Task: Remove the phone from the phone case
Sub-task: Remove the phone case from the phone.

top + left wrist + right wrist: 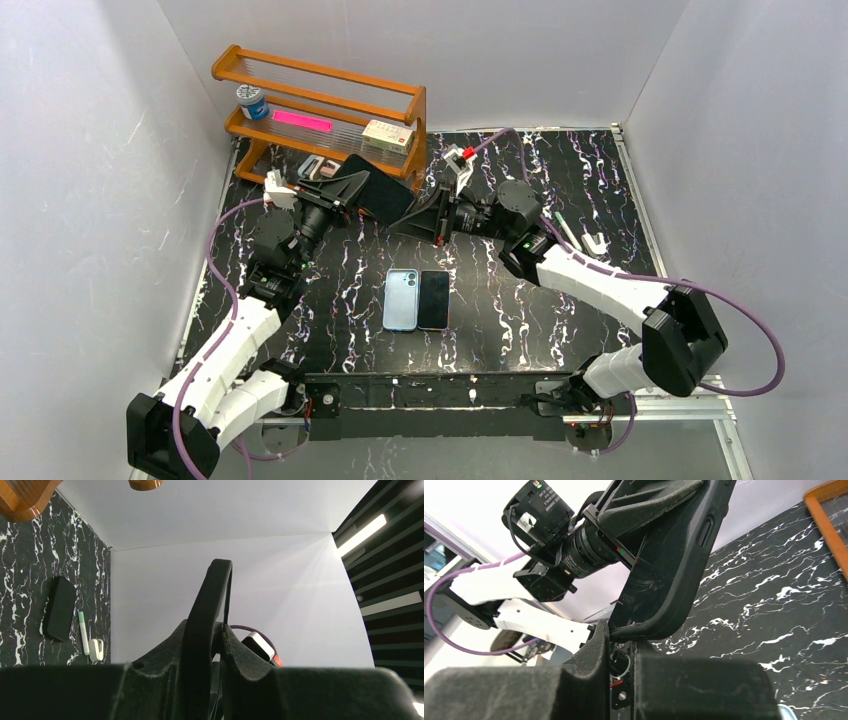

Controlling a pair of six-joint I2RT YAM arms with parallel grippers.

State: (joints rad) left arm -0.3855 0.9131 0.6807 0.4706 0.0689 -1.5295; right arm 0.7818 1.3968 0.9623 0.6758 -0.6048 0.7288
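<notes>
A black phone case (378, 192) is held up above the table's back middle, between both arms. My left gripper (347, 194) is shut on its left end; in the left wrist view the fingers (250, 655) pinch the case's thick black edge (207, 600). My right gripper (420, 214) is shut on the opposite lower corner. In the right wrist view the case (674, 565) shows its open front and side buttons, and its corner sits between my fingertips (599, 640). I cannot tell whether a phone is inside.
A light blue phone-shaped item (400, 299) and a black phone (434, 299) lie side by side on the marble table (560, 330). A wooden rack (320, 100) stands at the back left. A marker (567, 232) and a white clip (596, 243) lie right.
</notes>
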